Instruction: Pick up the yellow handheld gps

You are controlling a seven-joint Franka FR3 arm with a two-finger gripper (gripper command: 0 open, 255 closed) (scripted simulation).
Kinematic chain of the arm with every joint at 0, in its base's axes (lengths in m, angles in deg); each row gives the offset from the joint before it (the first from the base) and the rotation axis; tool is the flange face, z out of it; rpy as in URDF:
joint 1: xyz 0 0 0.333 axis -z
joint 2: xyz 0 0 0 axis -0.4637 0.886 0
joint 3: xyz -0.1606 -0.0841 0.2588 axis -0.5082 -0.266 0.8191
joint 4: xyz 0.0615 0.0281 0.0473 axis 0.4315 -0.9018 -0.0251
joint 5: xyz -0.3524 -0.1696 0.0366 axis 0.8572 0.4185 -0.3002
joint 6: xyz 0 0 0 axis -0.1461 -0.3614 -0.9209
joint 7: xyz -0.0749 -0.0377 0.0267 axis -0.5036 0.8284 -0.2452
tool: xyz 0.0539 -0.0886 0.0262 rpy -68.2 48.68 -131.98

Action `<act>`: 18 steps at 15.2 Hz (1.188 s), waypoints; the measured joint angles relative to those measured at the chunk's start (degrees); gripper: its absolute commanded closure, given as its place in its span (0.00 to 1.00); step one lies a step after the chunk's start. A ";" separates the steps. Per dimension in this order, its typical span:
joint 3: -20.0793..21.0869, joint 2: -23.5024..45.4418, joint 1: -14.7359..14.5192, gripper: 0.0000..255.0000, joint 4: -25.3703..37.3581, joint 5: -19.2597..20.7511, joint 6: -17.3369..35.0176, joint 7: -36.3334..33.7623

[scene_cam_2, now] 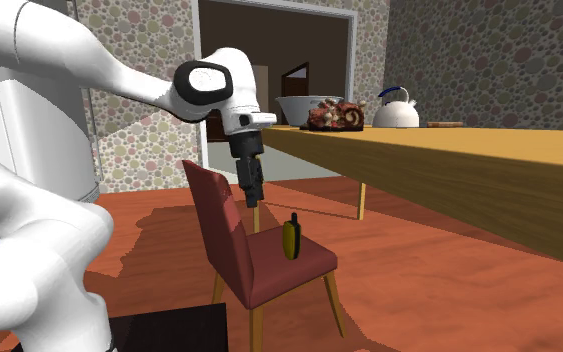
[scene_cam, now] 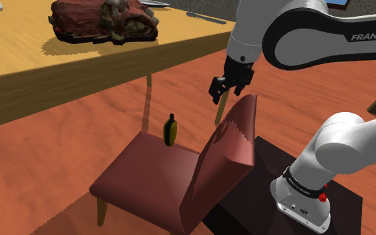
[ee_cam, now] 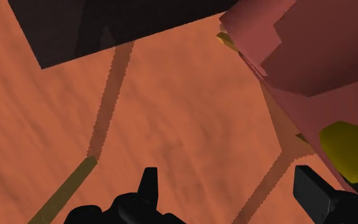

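The yellow handheld GPS point(scene_cam: 170, 131) stands upright on the seat of a reddish-brown chair point(scene_cam: 146, 177), with a short dark antenna on top. From the second exterior view the GPS point(scene_cam_2: 291, 238) sits near the seat's middle. My black gripper point(scene_cam: 221, 89) hangs above the chair's backrest, up and to the shoulder view's right of the GPS, well apart from it. In the second exterior view the gripper point(scene_cam_2: 253, 196) is above and left of the device. The fingers point(ee_cam: 147, 184) stand apart with nothing between them. A yellow edge of the GPS point(ee_cam: 348, 151) shows beside one finger.
A wooden table point(scene_cam: 59, 70) stands beyond the chair, carrying a brown lumpy object point(scene_cam: 106, 20). A kettle point(scene_cam_2: 397, 108) and bowl point(scene_cam_2: 304, 108) sit on it. The chair backrest point(scene_cam: 226, 150) rises just under the gripper. My dark stand point(scene_cam: 280, 200) is beside the chair.
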 measured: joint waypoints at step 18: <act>36.95 47.98 17.34 0.00 23.18 32.18 4.63 -62.28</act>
